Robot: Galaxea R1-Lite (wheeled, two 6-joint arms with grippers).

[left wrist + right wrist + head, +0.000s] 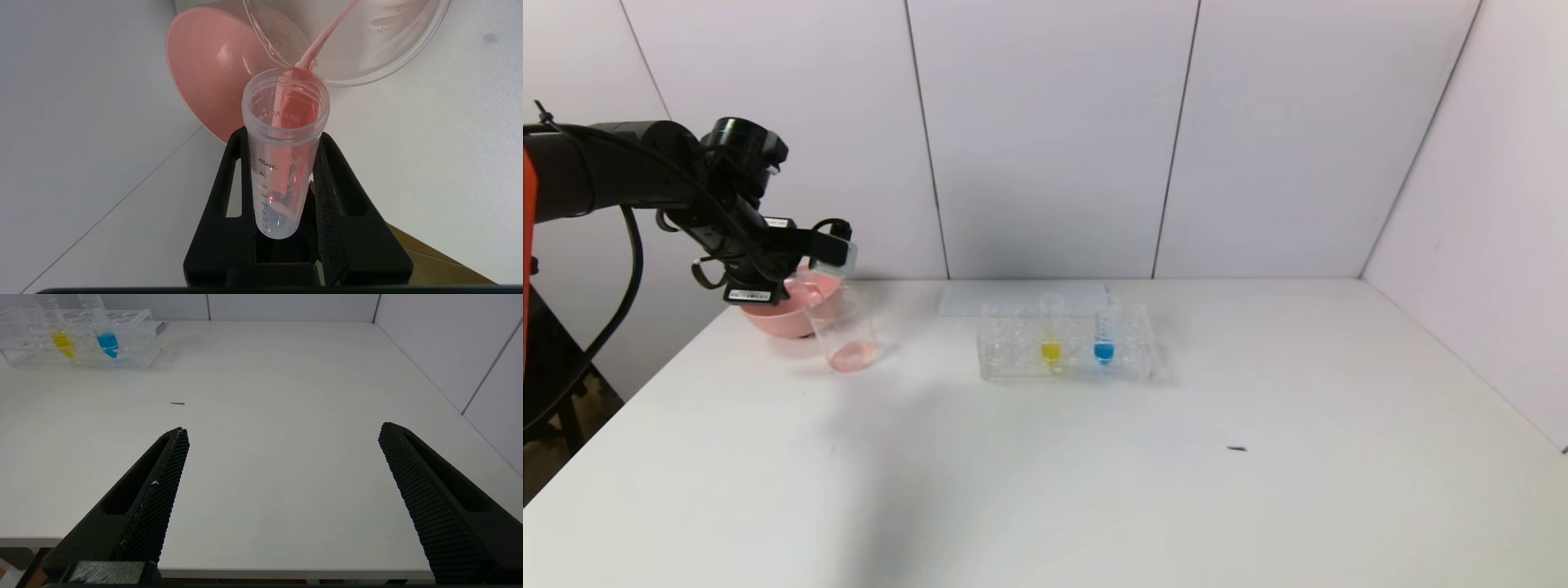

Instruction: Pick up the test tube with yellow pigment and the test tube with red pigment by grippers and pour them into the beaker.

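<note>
Pink-red liquid already pools in the beaker (849, 335) at the bench's (1094, 490) left rear, just in front of the pink bowl (784, 314). From the head, the left end effector (829, 245) hangs over the beaker's rim, pinching the test tube with red pigment (837, 257) tipped mouth-down. The test tube with yellow pigment (1051, 331) stands upright in the clear rack (1066, 343) beside a blue tube (1104, 331), well to the right.

Left wrist: jaws clamp the tube's upper body, its long axis pointing at the beaker, a red stream running from its lip.

Right wrist: the right end effector (282, 457), spread wide and empty, hovers low near the bench's front edge; the yellow tube lies ahead toward the left, and judging by that, this arm is the free one to fetch it.
</note>
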